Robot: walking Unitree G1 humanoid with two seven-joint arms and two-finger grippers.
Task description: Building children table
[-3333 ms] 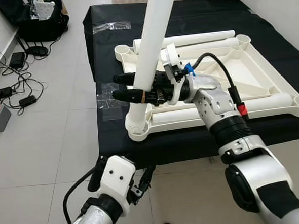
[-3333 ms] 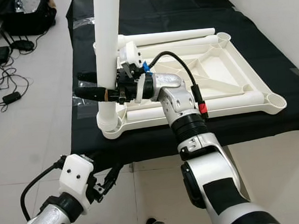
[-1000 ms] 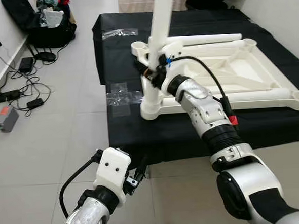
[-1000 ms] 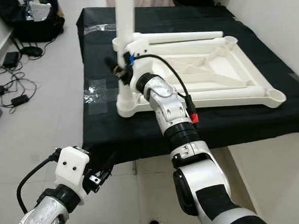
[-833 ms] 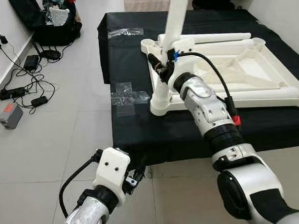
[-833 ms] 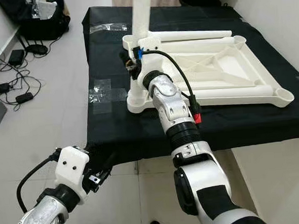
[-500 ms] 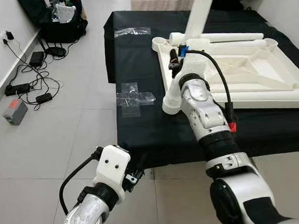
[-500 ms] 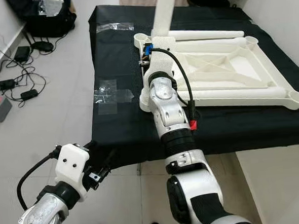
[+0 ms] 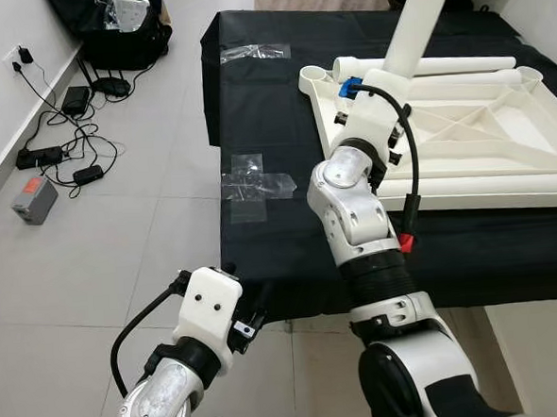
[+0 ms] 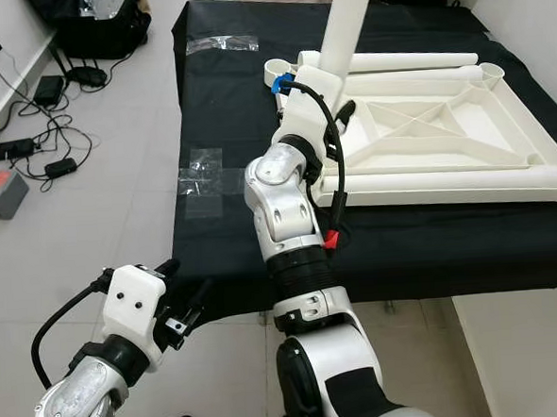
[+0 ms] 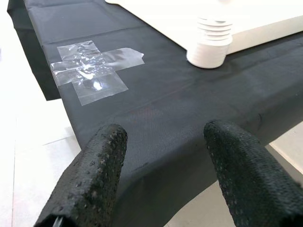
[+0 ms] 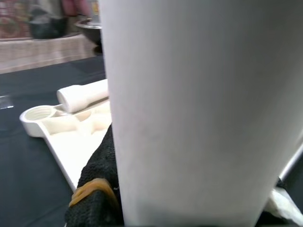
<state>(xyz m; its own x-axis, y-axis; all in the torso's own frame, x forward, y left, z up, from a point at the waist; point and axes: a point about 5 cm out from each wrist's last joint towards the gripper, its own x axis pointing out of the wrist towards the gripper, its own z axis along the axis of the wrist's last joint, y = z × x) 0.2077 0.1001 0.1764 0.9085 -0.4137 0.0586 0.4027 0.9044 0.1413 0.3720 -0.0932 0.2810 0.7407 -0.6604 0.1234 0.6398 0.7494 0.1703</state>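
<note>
On the right, a white tabletop (image 9: 463, 131) is seen lying upside down on a table (image 9: 263, 105) draped in black cloth. A white leg (image 10: 348, 25) stands tilted in the tabletop's near-left corner socket, and two more white legs (image 9: 440, 66) lie along the tabletop's far edge. The right claw (image 12: 102, 189) is closed on the standing leg low down, just above the socket; in the right wrist view a black finger (image 12: 97, 182) with an orange band is pressed against the pale tube. The right arm (image 9: 354, 213) reaches up from the near table edge, a black cable looping over its wrist. A cross of clear tape (image 9: 249, 184) is stuck to the cloth left of the tabletop. The left claw (image 11: 161, 170) hangs low beside the table's near-left corner, its two black fingers (image 11: 90, 175) spread apart with nothing between them. Cables and adapters (image 9: 61, 137) and a dark bag (image 9: 121, 29) lie on the tiled floor (image 9: 83, 268) by the wall.
</note>
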